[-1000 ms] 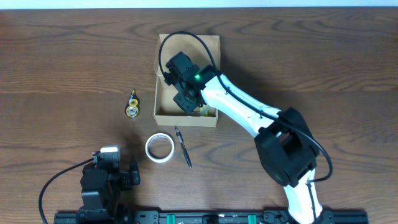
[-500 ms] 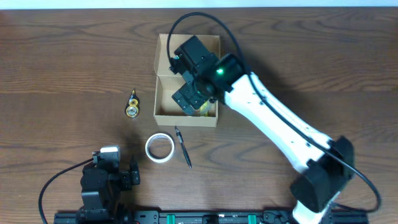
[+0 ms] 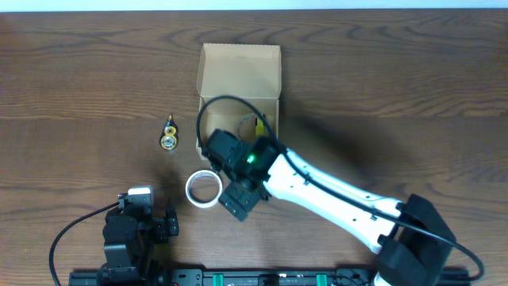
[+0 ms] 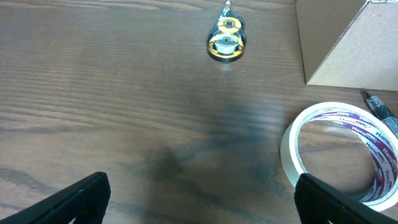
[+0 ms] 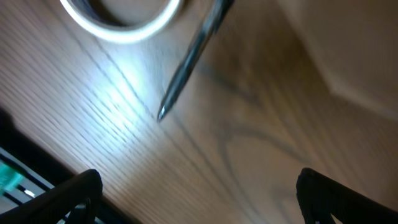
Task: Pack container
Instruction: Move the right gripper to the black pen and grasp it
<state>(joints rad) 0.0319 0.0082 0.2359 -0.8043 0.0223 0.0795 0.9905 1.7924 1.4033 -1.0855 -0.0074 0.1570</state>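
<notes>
Right claw [image 5: 205, 196], jaws wide, above pen [image 5: 194, 62]

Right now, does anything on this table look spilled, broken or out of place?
Nothing stands out. The box sits upright, lid open; the tape roll, pen and yellow dispenser lie loose on the table beside it.

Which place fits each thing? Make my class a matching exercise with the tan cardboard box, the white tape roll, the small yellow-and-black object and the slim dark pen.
1 tan cardboard box
2 white ring-shaped tape roll
3 small yellow-and-black object
4 slim dark pen

a beneath the right end effector, hidden from overhead
b far middle of the table, lid open
c alone, left of the box
d in front of the box, left of the pen

Pairs: 1-b, 2-d, 3-c, 4-a
</notes>
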